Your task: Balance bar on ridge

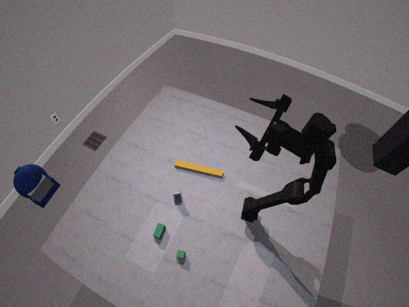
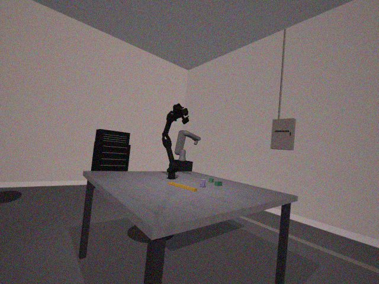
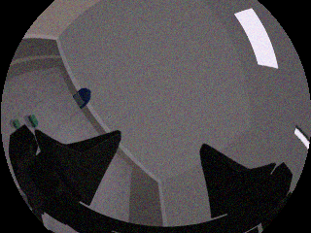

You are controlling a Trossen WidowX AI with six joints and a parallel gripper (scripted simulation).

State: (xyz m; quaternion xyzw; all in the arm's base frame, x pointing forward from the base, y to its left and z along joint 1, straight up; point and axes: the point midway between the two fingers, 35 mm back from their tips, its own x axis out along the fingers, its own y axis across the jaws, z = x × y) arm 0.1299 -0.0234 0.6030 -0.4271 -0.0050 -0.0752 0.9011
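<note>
A long yellow bar [image 1: 199, 169] [image 2: 182, 186] lies flat on the grey table [image 1: 204, 109] [image 2: 171, 210]. A small purple block [image 1: 177, 197] [image 2: 202, 183], the ridge, stands a short way from the bar and apart from it. My gripper [image 1: 243, 114] [image 2: 185, 117] [image 3: 159, 148] is open and empty. It is raised high above the table, well away from the bar, and points out toward the room's wall. In the wrist view the two dark fingers stand wide apart with nothing between them.
Two green blocks [image 1: 159, 230] [image 1: 180, 254] [image 2: 218, 183] [image 2: 211, 180] lie on the table past the purple block. A black cabinet [image 2: 111, 149] [image 1: 393, 145] and a grey robot arm [image 2: 183, 143] stand behind the table. A blue chair [image 1: 31, 183] is on the floor.
</note>
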